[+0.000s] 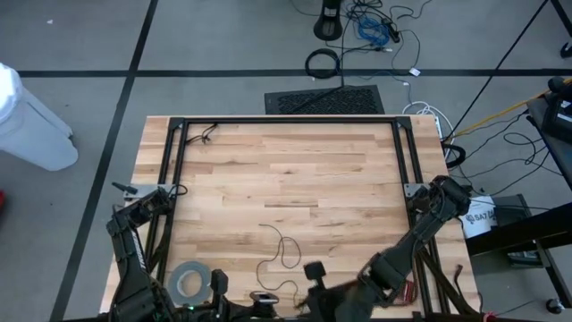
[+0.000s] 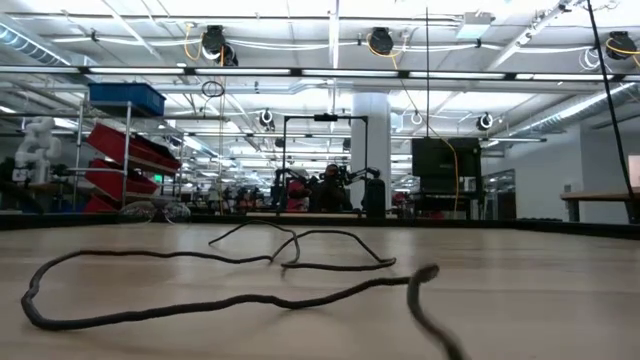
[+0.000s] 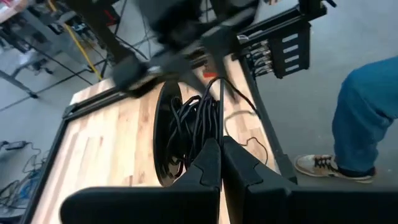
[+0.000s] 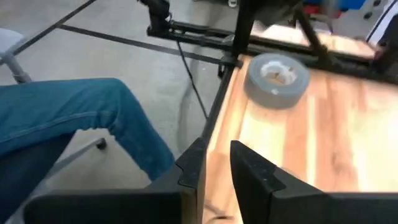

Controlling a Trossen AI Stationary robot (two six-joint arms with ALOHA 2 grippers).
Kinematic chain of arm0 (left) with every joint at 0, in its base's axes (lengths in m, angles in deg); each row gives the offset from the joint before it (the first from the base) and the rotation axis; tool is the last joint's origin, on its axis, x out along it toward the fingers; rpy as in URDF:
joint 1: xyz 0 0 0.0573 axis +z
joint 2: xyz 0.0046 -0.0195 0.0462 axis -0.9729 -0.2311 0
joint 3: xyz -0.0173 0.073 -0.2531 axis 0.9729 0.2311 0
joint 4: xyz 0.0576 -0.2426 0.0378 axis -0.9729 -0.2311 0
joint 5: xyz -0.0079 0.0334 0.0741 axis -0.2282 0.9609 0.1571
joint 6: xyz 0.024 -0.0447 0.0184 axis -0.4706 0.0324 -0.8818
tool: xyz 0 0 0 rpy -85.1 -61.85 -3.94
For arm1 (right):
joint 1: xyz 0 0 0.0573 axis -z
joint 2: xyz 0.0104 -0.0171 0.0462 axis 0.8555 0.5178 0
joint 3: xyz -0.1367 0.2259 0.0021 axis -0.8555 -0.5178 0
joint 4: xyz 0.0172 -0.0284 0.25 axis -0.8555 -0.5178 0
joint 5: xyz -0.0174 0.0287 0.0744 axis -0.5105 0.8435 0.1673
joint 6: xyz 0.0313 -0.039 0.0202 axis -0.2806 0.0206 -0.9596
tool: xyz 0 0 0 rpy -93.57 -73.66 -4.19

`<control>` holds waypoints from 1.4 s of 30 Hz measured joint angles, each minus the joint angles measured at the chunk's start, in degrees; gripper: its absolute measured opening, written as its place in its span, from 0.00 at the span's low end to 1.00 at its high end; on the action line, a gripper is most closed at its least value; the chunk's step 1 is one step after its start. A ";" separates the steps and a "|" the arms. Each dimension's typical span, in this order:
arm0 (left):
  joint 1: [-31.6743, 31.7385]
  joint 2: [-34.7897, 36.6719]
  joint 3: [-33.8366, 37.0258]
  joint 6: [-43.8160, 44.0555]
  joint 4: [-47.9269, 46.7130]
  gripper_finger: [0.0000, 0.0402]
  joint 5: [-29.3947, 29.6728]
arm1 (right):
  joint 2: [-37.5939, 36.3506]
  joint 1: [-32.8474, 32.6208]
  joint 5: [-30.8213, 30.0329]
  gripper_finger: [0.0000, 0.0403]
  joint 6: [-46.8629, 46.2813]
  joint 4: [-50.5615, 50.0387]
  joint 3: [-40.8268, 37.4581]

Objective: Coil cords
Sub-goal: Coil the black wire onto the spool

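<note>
The thin dark wire [image 1: 284, 243] lies in loose loops on the wooden table near its front middle; the low view shows it flat on the wood [image 2: 200, 290]. Part of it is wound on a round black spool [image 3: 183, 130], seen just ahead of my left gripper [image 3: 221, 155]. That gripper is at the table's near edge [image 1: 259, 298] and is shut on the thin rim of the spool. My right gripper [image 4: 217, 165] is close by at the near edge [image 1: 313, 271], pointing toward the table's left. Its fingers stand a little apart with nothing between them. My left gripper pinches the rim of the spool [image 3: 219, 134] between its two fingertips. The spool's near side runs on from the fingers, seen edge-on. I cannot tell whether the spool rests on the table.
A wide grey tape roll [image 1: 189, 282] lies flat at the table's near left corner and shows in the right wrist view [image 4: 277, 74]. A black metal frame [image 1: 286, 121] runs round the table. A person's leg in jeans [image 4: 74, 118] stands just off the near edge.
</note>
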 joint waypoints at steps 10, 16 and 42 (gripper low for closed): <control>-1.44 0.00 0.01 -3.02 0.15 0.00 1.19 | 0.15 -8.71 -10.25 0.17 -10.45 11.99 -12.56; -1.53 0.00 0.01 -3.04 0.15 0.00 1.49 | 0.17 -10.21 -16.03 0.30 -3.77 20.95 -17.67; -1.75 -0.02 0.01 -4.35 0.24 0.01 1.47 | 0.13 -8.47 -17.56 0.42 6.19 24.34 -17.73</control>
